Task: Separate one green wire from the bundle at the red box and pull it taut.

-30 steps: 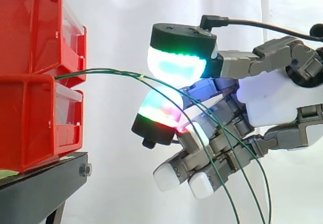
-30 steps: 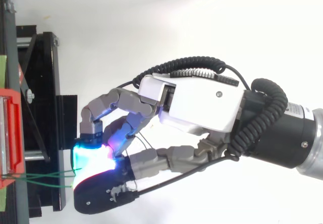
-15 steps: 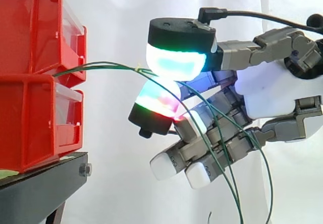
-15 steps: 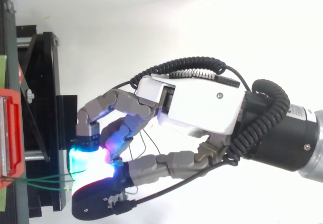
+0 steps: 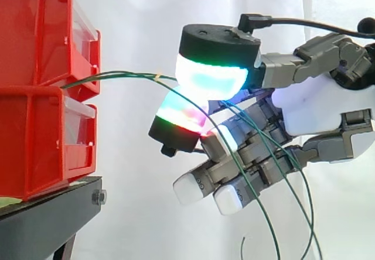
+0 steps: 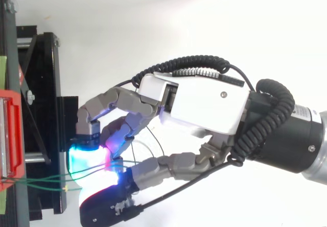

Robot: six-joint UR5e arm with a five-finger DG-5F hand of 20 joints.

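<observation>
A white curtain (image 5: 135,14) hangs behind everything. At the left a black stand (image 5: 47,219) carries two red bins, one (image 5: 35,31) stacked on the other (image 5: 35,143), each with a clear front facing me. I cannot tell what lies inside them.

The green wires (image 5: 126,74) come out at the seam between the two bins. They run across the open gap towards my hand (image 5: 316,105) in a slight upward bow rather than a straight line. A small yellow tag (image 5: 158,74) sits on them just short of my grip.

My fingers (image 5: 211,75) are pinching: two glowing pads, the upper cyan and green, the lower green and red, press together with the wires caught between them, near the bins but not touching them. How many strands sit in the pinch I cannot tell. One strand loops over the front of the lower pad. Past the pinch the wires fall across my other fingers, which curl loosely underneath with white pads, and hang down out of the side view.
</observation>
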